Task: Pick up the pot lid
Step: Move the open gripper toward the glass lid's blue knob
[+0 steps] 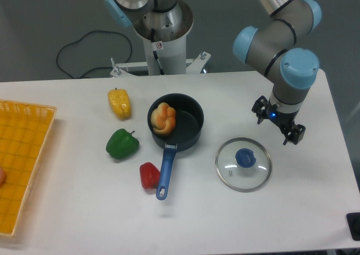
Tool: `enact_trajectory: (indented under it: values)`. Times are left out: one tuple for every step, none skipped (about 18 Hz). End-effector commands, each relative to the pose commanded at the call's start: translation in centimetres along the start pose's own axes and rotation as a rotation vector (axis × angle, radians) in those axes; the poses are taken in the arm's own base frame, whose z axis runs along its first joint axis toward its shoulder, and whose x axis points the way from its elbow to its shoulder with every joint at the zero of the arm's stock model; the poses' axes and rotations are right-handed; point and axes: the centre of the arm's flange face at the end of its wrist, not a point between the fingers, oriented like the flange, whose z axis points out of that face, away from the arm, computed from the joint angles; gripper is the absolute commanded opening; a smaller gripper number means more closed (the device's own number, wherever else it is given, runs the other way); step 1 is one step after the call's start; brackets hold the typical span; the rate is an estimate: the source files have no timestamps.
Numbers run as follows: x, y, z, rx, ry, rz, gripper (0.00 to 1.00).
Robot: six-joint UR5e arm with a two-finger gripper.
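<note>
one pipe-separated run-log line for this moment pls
task: pick up pot lid | gripper: open, empty, up-right of lid in view | lid: lying flat, blue knob up | contact: none seen

The lid [227,164] looks like smooth, glossy clear glass, its rim [270,169] shiny like metal. The pan [187,135] has a smooth, plastic-looking handle [165,173]. The green pepper [122,144] looks like glossy plastic; the desk [84,198] is smooth, rather matt.

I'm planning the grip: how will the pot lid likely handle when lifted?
The pot lid looks like clear glass, so it's probably stiff and breakable if dropped. Its blue knob sits near the middle, so it should hang fairly level.
</note>
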Motion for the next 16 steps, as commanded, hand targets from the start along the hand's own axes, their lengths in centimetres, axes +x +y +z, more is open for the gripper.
enact_trajectory:
  values:
    - [-0.1,0.3,0.0,-0.002,-0.002,-0.048,1.0]
    - [0.0,0.3,0.1,0.0,0.001,-0.075,1.0]
    - [0.1,0.3,0.4,-0.003,0.007,-0.086,1.0]
    - [0.5,0.3,1.0,-0.005,0.019,-0.085,1.0]
    - [0.9,0.3,1.6,-0.006,0.027,-0.08,1.0]
    - [0.8,0.3,1.6,-0.005,0.009,-0.085,1.0]
    - [1.1,0.2,1.9,-0.006,-0.001,-0.083,1.0]
    - [1.3,0.0,2.2,-0.006,-0.007,-0.088,1.0]
    - [1.7,0.0,2.7,-0.004,-0.001,-0.106,1.0]
    - [1.8,0.1,2.7,-0.004,-0.001,-0.12,1.0]
    - [1.7,0.1,2.7,0.001,-0.003,-0.123,1.0]
    - [1.7,0.0,2.6,0.001,-0.006,-0.122,1.0]
    - [1.7,0.0,2.6,0.003,-0.006,-0.122,1.0]
    - [1.8,-0.2,2.7,0.001,-0.005,-0.126,1.0]
    - [1.8,-0.3,2.8,0.001,-0.003,-0.135,1.0]
    - [2.1,-0.4,3.1,0.001,0.003,-0.149,1.0]
